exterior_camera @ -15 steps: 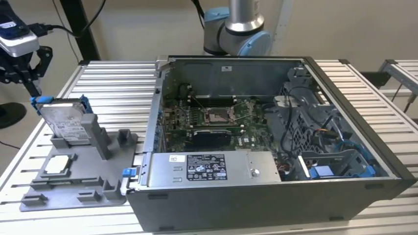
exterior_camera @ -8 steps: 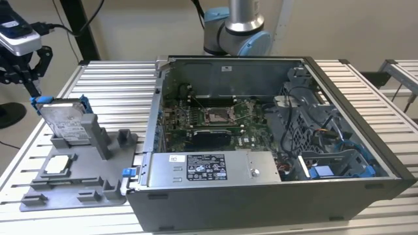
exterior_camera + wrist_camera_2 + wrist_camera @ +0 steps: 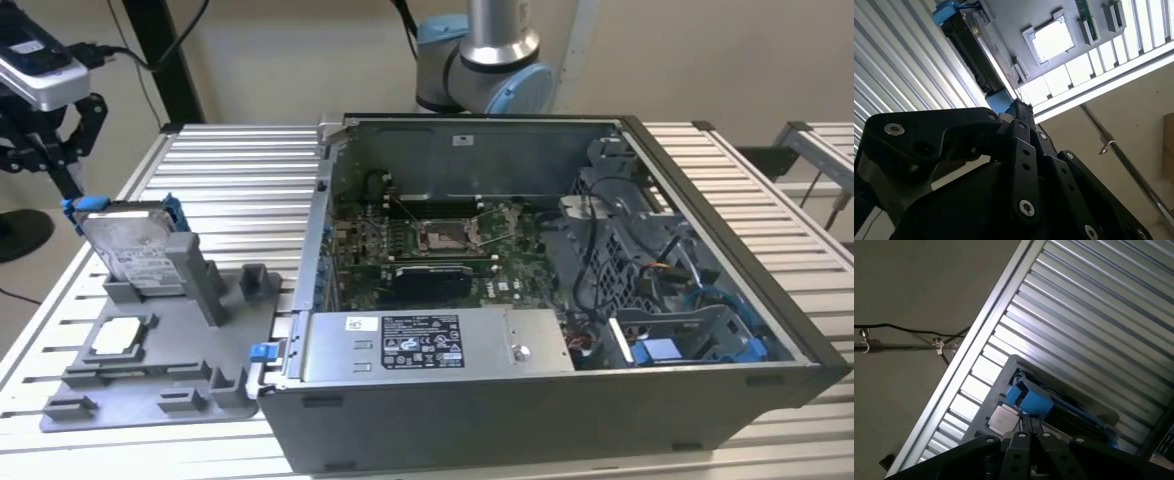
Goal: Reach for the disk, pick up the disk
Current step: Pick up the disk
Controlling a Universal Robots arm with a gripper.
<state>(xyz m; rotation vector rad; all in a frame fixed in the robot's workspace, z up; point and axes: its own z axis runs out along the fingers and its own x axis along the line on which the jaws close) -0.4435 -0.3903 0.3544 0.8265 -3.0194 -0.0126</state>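
We see the black tool drawn nearly closed, pinching the top corner of the silver-grey, blue-railed disk. The disk stands upright in a grey plastic fixture on the ribbed metal surface, beside the open computer case.
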